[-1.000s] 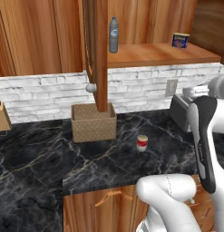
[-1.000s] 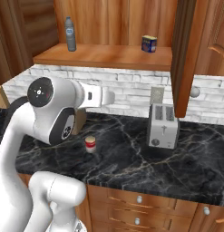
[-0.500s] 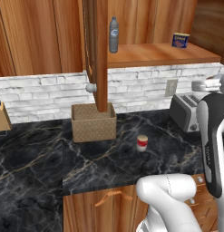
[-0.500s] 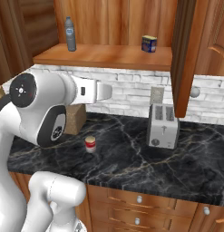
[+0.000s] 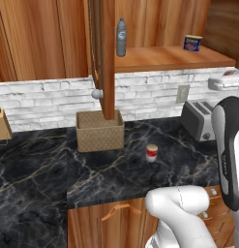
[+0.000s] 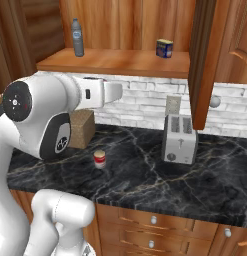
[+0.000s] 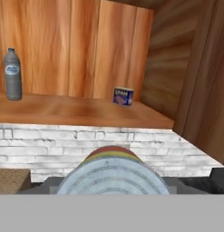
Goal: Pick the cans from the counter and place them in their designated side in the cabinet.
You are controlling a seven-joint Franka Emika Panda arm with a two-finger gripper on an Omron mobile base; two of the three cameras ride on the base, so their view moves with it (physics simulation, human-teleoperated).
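Observation:
My gripper (image 7: 112,185) is shut on the shorter can (image 7: 112,171); its grey-blue top and orange-red rim sit low in the hand view. The hand (image 5: 225,80) is raised above the toaster, below shelf height, facing the cabinet. The red can (image 5: 151,152) with the white band stands upright on the black marble counter (image 5: 43,174), right of the basket; from the right it is the red can (image 6: 99,158). The cabinet shelf (image 7: 77,111) lies ahead and its tall narrow door (image 5: 107,58) hangs open.
On the shelf stand a clear bottle (image 7: 13,74) at the left and a blue tin (image 7: 124,96) at the right. A woven basket (image 5: 99,131) sits under the door. A toaster (image 6: 180,139) stands by the wall and a knife block (image 5: 1,127) at the far left.
The arm has swung and the hand with the short can has risen a little towards the shelf. The red can on the counter has stayed put.

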